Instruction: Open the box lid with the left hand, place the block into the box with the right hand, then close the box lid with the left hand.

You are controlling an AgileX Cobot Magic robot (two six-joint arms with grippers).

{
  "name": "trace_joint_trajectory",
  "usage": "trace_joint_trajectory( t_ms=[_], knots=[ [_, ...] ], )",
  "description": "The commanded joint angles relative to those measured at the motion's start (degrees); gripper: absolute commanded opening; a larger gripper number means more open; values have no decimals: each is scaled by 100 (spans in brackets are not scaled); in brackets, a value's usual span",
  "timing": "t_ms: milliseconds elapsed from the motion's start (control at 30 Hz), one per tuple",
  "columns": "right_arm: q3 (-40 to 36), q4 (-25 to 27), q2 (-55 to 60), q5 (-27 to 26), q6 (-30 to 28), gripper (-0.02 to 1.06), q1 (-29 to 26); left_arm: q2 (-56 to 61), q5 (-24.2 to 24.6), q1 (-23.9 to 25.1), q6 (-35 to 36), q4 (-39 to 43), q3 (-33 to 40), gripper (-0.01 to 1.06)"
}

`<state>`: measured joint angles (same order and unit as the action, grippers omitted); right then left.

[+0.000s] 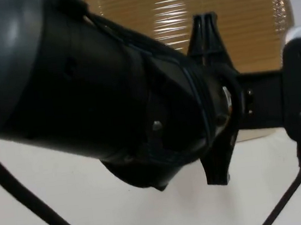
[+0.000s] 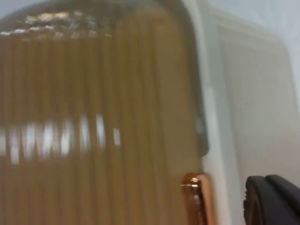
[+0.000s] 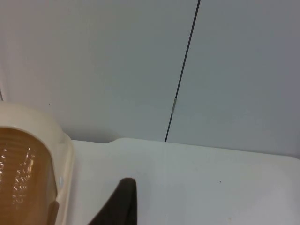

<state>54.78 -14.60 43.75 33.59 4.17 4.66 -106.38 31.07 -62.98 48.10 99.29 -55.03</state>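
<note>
Where jaws meet lid, contact unclear.

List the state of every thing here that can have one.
box lid: amber, ribbed, seated in the cream base; open or shut cannot be told.
cream base: standing on the white table.
left claw: right up against the box lid; grip cannot be told.
right claw: waiting beside the cream base, over the white table; grip cannot be told.
</note>
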Motion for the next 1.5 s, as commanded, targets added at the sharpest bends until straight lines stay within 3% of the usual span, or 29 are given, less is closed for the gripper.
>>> trace_joint_trajectory(
  t_ms=[0, 367, 1467],
  knots=[
    [51, -19, -1, 16, -22, 105, -10, -53, -54, 39, 73, 66, -28, 0],
    [51, -19, -1, 5, -9, 105, -10, -53, -323, 579, 34, 66, -28, 0],
    [51, -8, -1, 5, 78, 105, -10, -53, -511, 774, 34, 66, -28, 0]
  ],
)
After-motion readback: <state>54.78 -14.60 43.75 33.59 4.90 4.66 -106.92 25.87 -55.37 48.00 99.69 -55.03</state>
